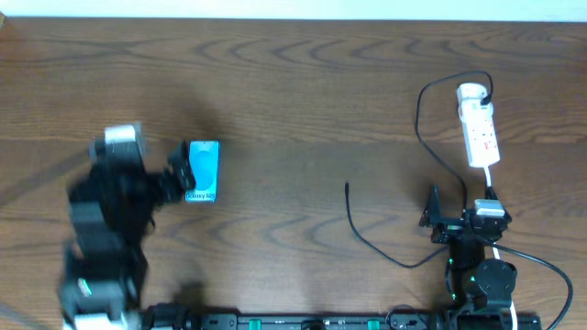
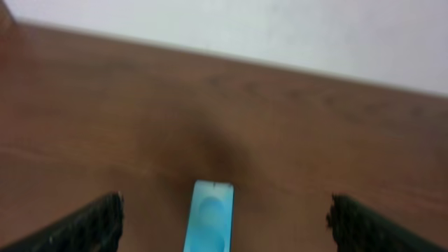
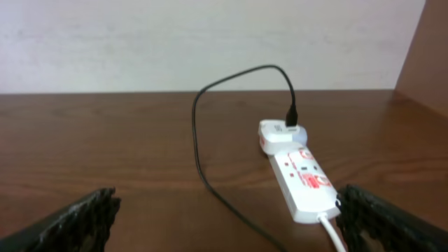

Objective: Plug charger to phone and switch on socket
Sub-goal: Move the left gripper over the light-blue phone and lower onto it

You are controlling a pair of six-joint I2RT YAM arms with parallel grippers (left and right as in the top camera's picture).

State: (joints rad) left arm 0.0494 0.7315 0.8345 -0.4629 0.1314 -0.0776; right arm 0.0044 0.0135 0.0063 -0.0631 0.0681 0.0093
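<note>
Facing phone (image 2: 208, 220), left hand (image 2: 225, 203) apart | right hand (image 3: 227, 194) apart | overhead only: charger (image 1: 348, 194) tip seemingly loose

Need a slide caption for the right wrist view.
Open right gripper facing the socket, a white strip on the wooden table, with the black charger plugged in at its far end.

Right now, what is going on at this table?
The left end effector hangs open at the phone, which lies flat on the table, not gripped. The right end effector is open too, near the socket. The charger is plugged in at the socket's far end, but its free tip lies on the table, apart from the phone.
</note>
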